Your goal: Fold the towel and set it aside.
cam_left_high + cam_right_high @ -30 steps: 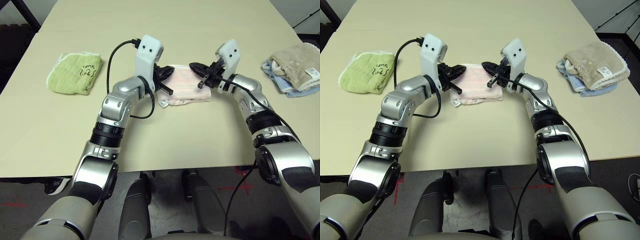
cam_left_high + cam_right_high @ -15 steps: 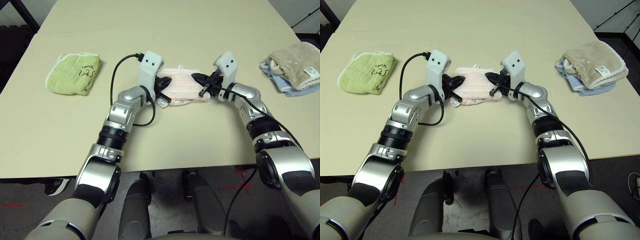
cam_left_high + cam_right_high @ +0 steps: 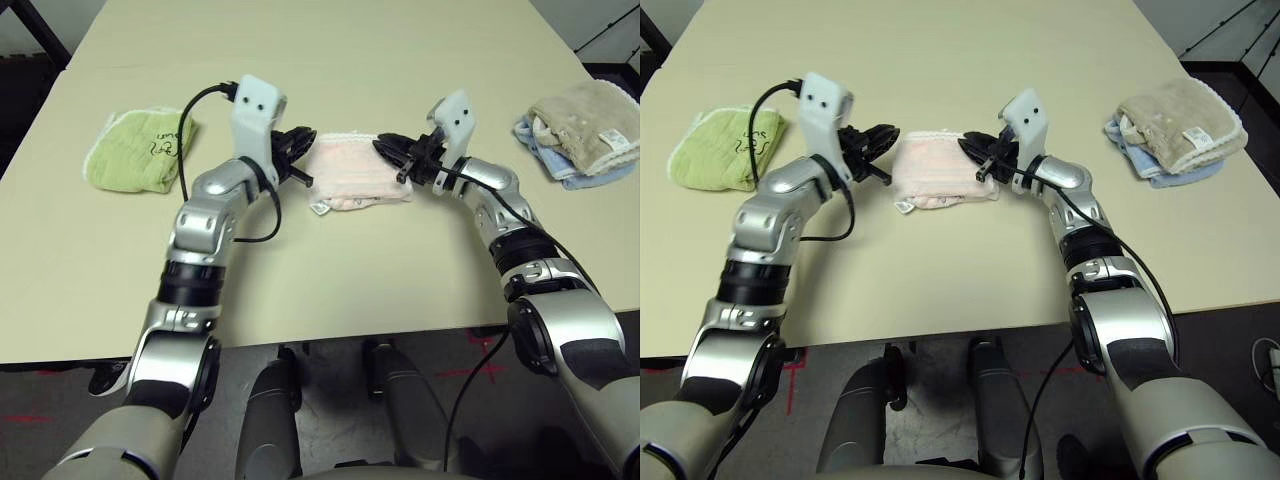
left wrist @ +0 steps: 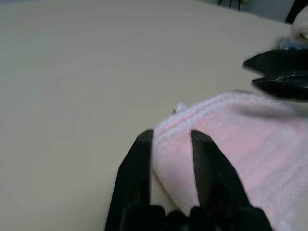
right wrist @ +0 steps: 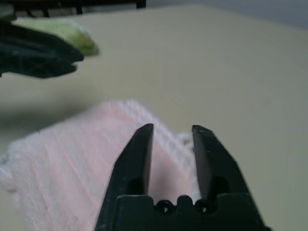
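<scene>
The towel (image 3: 355,180), pale pink with a white trim, lies folded flat on the table between my two grippers. My left gripper (image 3: 300,160) hovers at the towel's left edge; in the left wrist view its fingers (image 4: 144,144) stand apart over the towel's (image 4: 240,144) corner, open. My right gripper (image 3: 392,157) is over the towel's right end, and the right wrist view shows its fingertips (image 5: 144,132) parted above the towel (image 5: 86,159), open and gripping nothing. Each wrist view also catches the other gripper across the cloth.
A folded light green towel (image 3: 135,150) lies at the left of the table. A beige towel (image 3: 580,115) on top of a blue one (image 3: 560,165) sits at the far right. The table's front edge (image 3: 350,335) runs close below the arms.
Both grippers were shut at the towel's ends and have since opened. My left gripper has drawn back to the left, to the cloth's edge. The towel stays folded on the table.
</scene>
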